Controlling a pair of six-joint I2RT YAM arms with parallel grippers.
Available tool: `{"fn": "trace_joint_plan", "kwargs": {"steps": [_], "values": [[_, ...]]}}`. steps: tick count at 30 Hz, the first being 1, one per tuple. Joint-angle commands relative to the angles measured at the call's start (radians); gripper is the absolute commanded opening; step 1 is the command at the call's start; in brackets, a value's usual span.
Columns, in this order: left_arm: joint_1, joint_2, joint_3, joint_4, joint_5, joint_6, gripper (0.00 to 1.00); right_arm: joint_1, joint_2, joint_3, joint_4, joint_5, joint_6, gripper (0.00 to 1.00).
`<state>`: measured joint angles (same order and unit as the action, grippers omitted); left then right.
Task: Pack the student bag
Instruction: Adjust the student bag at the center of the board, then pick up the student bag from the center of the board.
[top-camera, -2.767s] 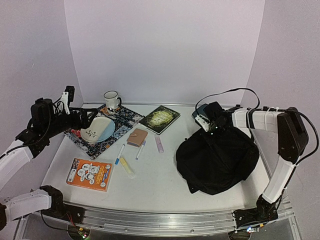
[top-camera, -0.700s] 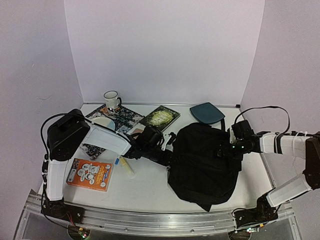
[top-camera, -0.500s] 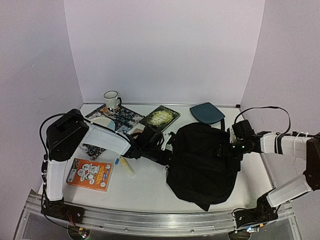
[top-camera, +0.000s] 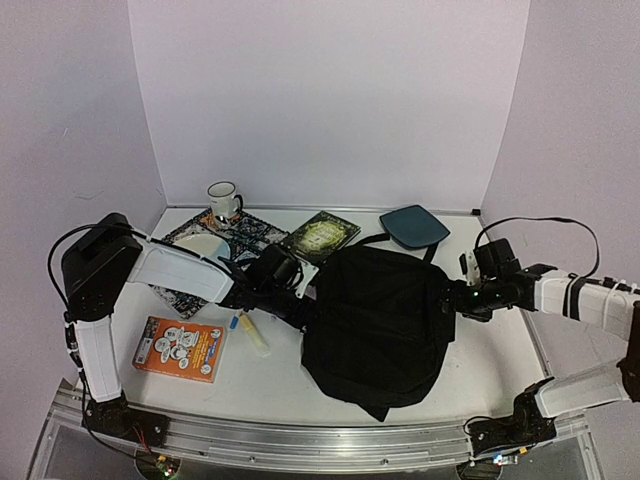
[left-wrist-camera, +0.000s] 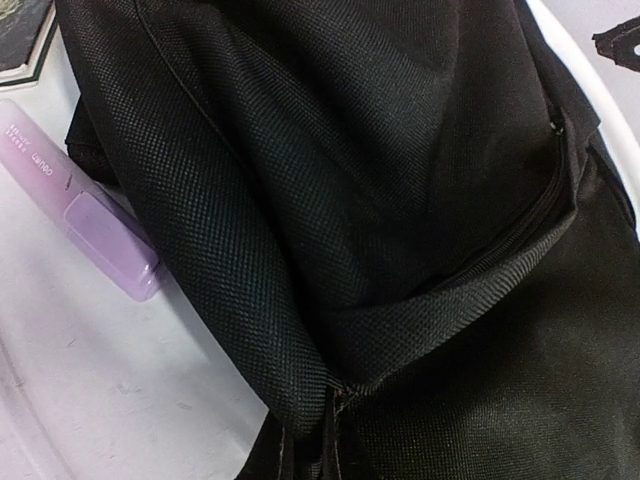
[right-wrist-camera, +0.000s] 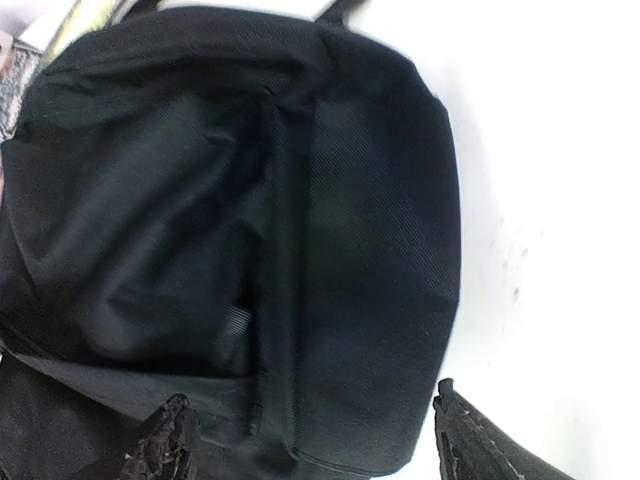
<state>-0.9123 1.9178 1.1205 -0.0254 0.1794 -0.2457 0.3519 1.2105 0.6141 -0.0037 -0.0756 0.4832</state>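
- The left gripper (top-camera: 308, 305) pinched a fold of the student bag (top-camera: 375, 320), jaws shut, apparently to drag it.
- The right gripper (top-camera: 452, 300) stood wide open beside it, empty.

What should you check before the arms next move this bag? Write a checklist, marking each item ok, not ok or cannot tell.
1. The left gripper holds the bag: ok, shut on a fold of fabric.
2. The right gripper is open at the bag's right edge: ok, fingers wide apart.
3. The zip is open for packing: cannot tell, only a short stretch shows.
4. The purple case is clear of the bag: not ok, it touches the fold.
5. The bag lies fully on the table: ok.
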Motion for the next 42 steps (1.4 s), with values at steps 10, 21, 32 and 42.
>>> {"fn": "trace_joint_plan", "kwargs": {"steps": [10, 21, 32, 42], "values": [[0.027, -0.086, -0.004, -0.044, -0.025, 0.111, 0.00, 0.044, 0.293, 0.044, 0.083, -0.014, 0.009, 0.74], [0.027, -0.108, -0.008, -0.013, -0.045, 0.074, 0.06, 0.113, 0.360, 0.066, 0.123, 0.001, 0.022, 0.20], [0.027, -0.258, 0.004, -0.026, -0.167, 0.036, 0.54, 0.139, 0.127, 0.039, 0.131, -0.071, 0.048, 0.00], [-0.005, -0.169, 0.187, -0.046, 0.007, -0.072, 0.58, 0.158, -0.022, 0.021, 0.217, -0.163, 0.080, 0.00]]}}
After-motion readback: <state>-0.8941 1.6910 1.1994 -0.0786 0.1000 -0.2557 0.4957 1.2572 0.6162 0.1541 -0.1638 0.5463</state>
